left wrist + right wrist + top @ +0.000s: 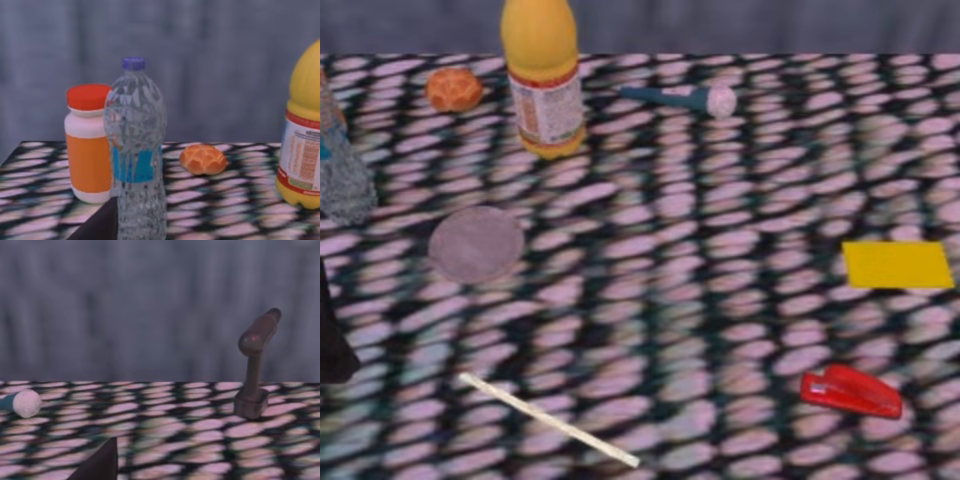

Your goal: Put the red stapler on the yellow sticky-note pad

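**Stapler and pad apart on the right side, both arms off the work**

I cannot tell how either set of fingers stands: the left wrist view shows only a dark wedge of the left gripper at its lower edge, the right wrist view the same for the right gripper, and neither has hold of anything I can see. In the top view a dark shape at the far left edge is all that shows of the left arm (332, 340); my right arm does not appear there.

The red stapler (850, 391) lies flat on the patterned counter (700, 300) near the lower right, untouched. The yellow sticky-note pad (898, 265) lies flat above it in the top view, close to the right edge, apart from the stapler with bare counter between them.

Further out, a round grey disc (476, 244) sits left of centre, and a pale thin stick (548, 419) lies slanted below it. Along the far edge stand a tall yellow-orange bottle (542, 75), a bread roll (454, 89) to its left, and a teal-handled microphone (685, 98) lying to its right. The left wrist view shows a clear water bottle (135, 155) in front of a red-capped orange jar (88, 142). The right wrist view shows a dark brown stand-mounted device (254, 365) upright on the counter.
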